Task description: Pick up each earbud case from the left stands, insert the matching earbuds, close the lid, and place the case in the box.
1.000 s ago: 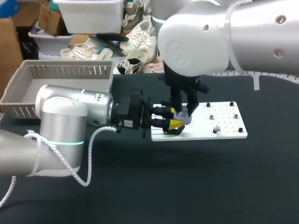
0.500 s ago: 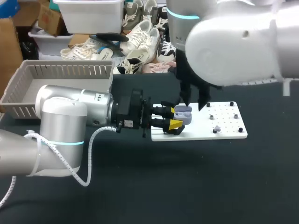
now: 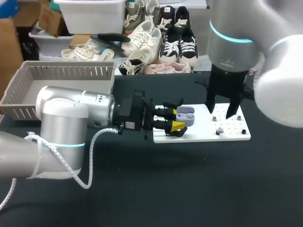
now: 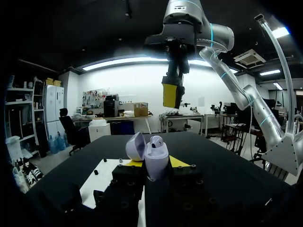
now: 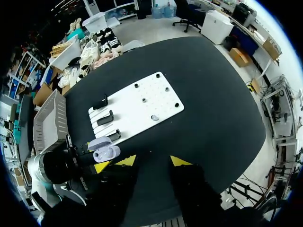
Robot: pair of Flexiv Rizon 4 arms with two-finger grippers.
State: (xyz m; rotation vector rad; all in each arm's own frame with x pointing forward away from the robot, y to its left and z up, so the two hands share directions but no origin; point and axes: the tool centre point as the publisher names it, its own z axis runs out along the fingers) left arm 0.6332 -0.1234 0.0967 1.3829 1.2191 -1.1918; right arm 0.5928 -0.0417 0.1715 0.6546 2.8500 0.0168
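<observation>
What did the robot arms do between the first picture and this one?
The right gripper lifted away from the open lavender earbud case and swung out to the right, over the white peg board. It is open and empty. The left gripper stayed put, holding the case as before.

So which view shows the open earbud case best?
The left wrist view: the earbud case is close up, lid open, gripped by the left pincer. The head view shows it small, from above, by the white board's left end. The right wrist view shows it a little larger, from overhead.
</observation>
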